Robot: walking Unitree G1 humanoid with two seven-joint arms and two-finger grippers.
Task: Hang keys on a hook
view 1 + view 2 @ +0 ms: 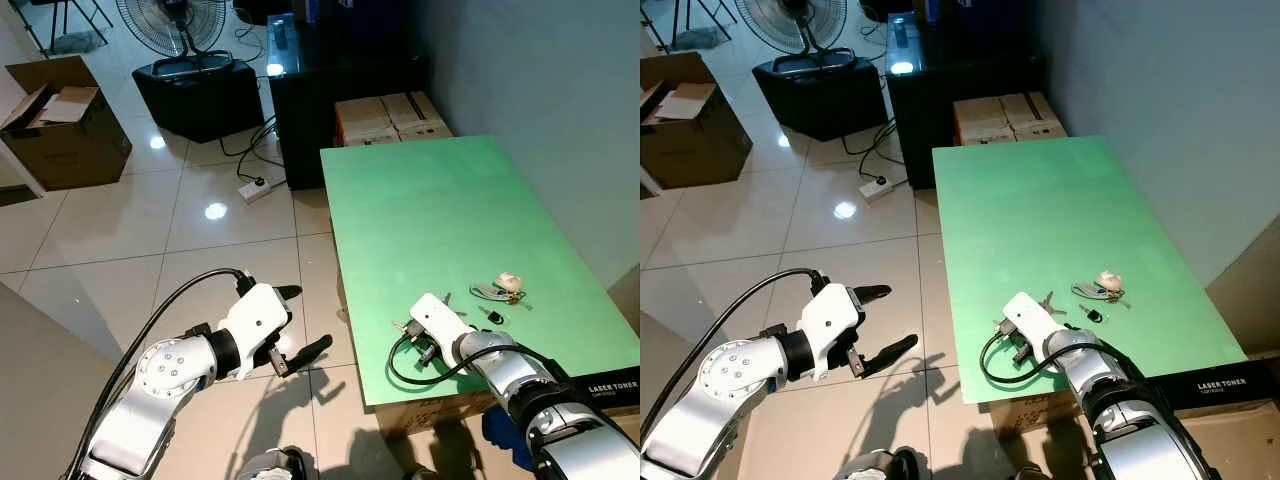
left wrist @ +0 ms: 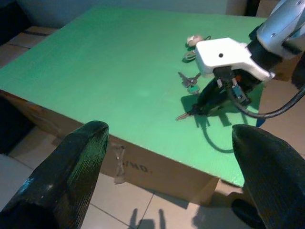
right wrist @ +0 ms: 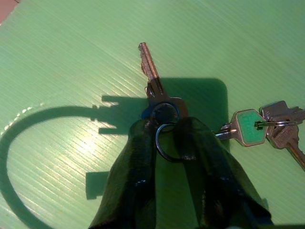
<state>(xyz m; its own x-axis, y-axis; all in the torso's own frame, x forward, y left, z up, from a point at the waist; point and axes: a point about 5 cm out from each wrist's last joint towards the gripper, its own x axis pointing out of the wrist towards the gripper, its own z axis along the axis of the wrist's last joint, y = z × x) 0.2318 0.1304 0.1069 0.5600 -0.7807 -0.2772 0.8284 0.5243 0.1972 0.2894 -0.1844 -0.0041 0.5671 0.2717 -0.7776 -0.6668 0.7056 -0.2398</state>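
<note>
While we look down:
Right gripper (image 3: 167, 143): pinching the keys (image 3: 159, 102) by their ring (light, jingly), at six o'clock.
Left gripper (image 1: 296, 322): spread, idle.

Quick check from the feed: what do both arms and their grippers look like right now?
Both arms are silver metal with white wrist housings and black cables looping alongside. The left gripper and right gripper each have two long, glossy black fingers.

Robot arm reached over a green table

The right gripper (image 1: 422, 340) rested low on the green table (image 1: 430, 215) near scattered keys (image 1: 500, 291), while the left gripper (image 1: 298, 322) hung open above the tiled floor (image 1: 120, 240).
</note>
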